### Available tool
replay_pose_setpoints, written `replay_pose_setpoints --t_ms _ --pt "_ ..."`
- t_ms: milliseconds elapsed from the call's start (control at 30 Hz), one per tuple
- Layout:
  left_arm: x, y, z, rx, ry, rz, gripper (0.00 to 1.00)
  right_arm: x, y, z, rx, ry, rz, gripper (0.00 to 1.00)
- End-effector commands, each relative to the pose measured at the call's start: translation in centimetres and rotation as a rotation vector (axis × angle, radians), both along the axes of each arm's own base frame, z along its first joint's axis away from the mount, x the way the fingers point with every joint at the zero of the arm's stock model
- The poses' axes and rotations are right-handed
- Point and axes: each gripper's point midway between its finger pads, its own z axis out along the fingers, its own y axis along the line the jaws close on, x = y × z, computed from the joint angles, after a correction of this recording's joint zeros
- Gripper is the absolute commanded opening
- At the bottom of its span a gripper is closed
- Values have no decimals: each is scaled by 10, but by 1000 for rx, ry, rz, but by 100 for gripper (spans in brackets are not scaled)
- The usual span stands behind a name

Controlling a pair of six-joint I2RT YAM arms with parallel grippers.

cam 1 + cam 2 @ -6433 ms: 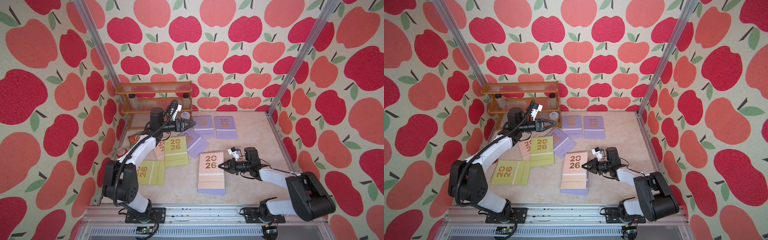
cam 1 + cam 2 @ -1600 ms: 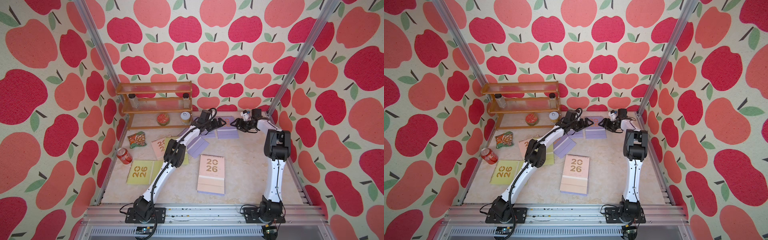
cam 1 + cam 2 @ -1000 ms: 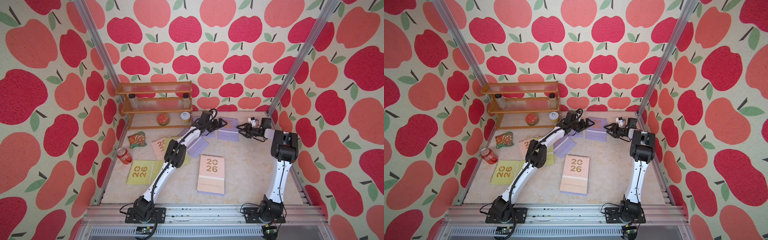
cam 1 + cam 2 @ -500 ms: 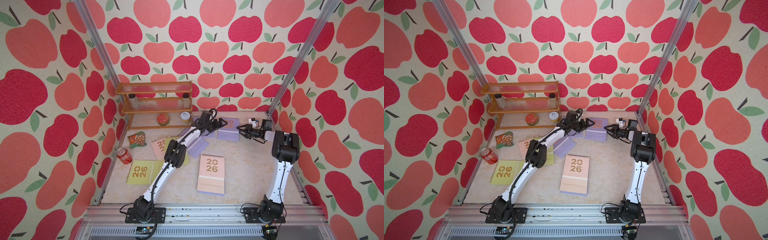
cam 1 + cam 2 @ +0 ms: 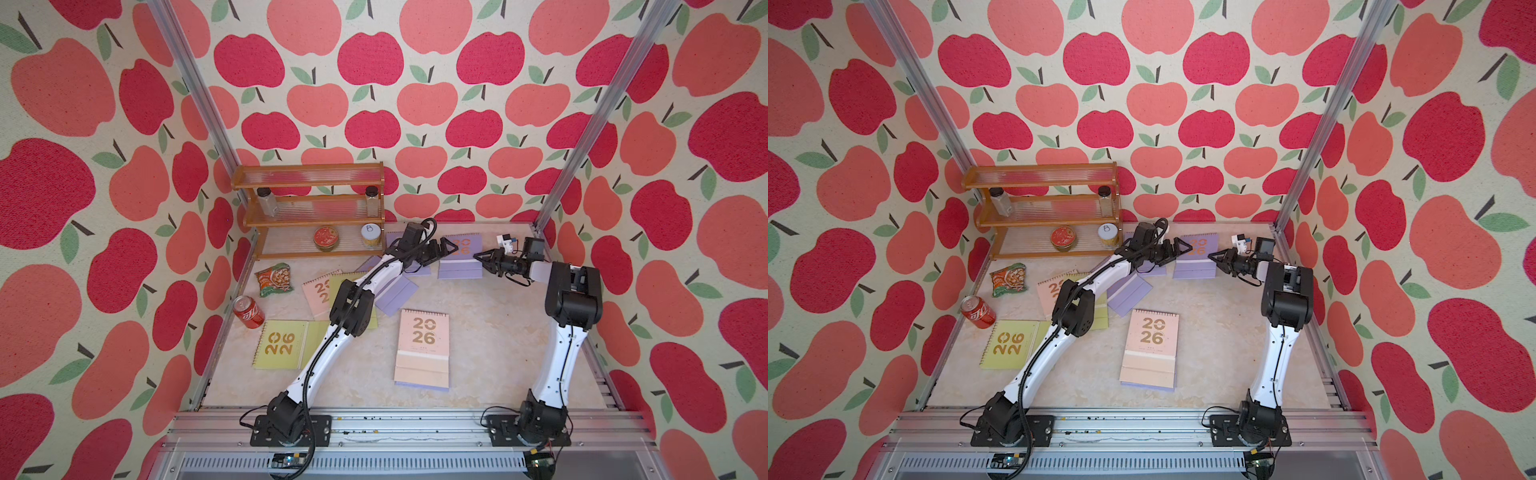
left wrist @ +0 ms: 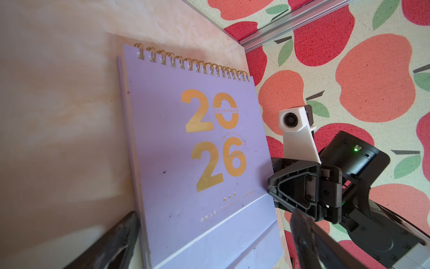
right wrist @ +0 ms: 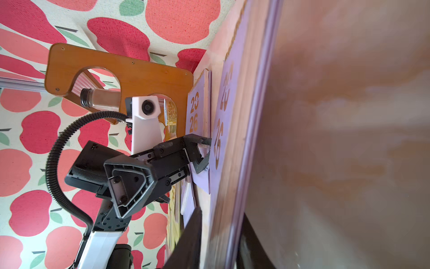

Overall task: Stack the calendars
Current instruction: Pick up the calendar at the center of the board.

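Nearest your side, the pink calendar (image 5: 423,349) lies on what looks like a begun pile, with the yellow-green calendar (image 5: 282,350) well apart from it. At the back, the right gripper (image 5: 477,258) seems pinched on the thin side edge of the far lilac calendar (image 5: 459,266), though the wrist view is blurred there. You hold very little, so it could slip, or only the top leaves could lift and fan. The left gripper (image 5: 451,250), jaws spread wide at the opposite edge, could snag it if you drag.

You have at least eight calendars (image 5: 422,332), two spice jars (image 5: 266,201), two round containers (image 5: 326,237), one soda can (image 5: 248,311), one snack packet (image 5: 274,279).
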Motion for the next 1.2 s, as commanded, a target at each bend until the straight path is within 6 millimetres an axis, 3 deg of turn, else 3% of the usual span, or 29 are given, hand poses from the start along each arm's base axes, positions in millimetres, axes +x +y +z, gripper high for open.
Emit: replay_pose_setpoints --t_ms 0,67,233,300,433,600,733,900,1000,1067,1167 --pt "-30 -5 -54 66 140 -49 100 -2 7 20 -31 -53 5 8" --pt "-31 -5 -46 75 118 -59 99 -2 6 21 -40 -62 -6 0" --pt "-34 -5 -9 102 26 -89 99 -5 1 34 -70 -97 -29 0" --pt "-34 -3 15 106 -24 -98 99 -9 -1 43 -86 -111 -34 0" --pt "-31 9 84 156 -192 -78 99 -24 -6 70 -142 -153 -34 0" --pt "-20 48 183 175 -383 2 100 -47 -5 104 -165 -200 -17 0" --pt "-33 79 252 119 -454 -12 99 -70 0 138 -157 -256 -4 0" --pt "-64 120 292 78 -478 -61 99 -101 12 187 -137 -349 27 0" --pt "-72 160 309 9 -476 -31 99 -117 21 214 -107 -400 42 0" --pt "-84 191 327 -30 -510 6 99 -126 28 233 -75 -439 56 0" --pt "-110 221 341 -47 -543 17 99 -140 47 259 -25 -493 101 0"
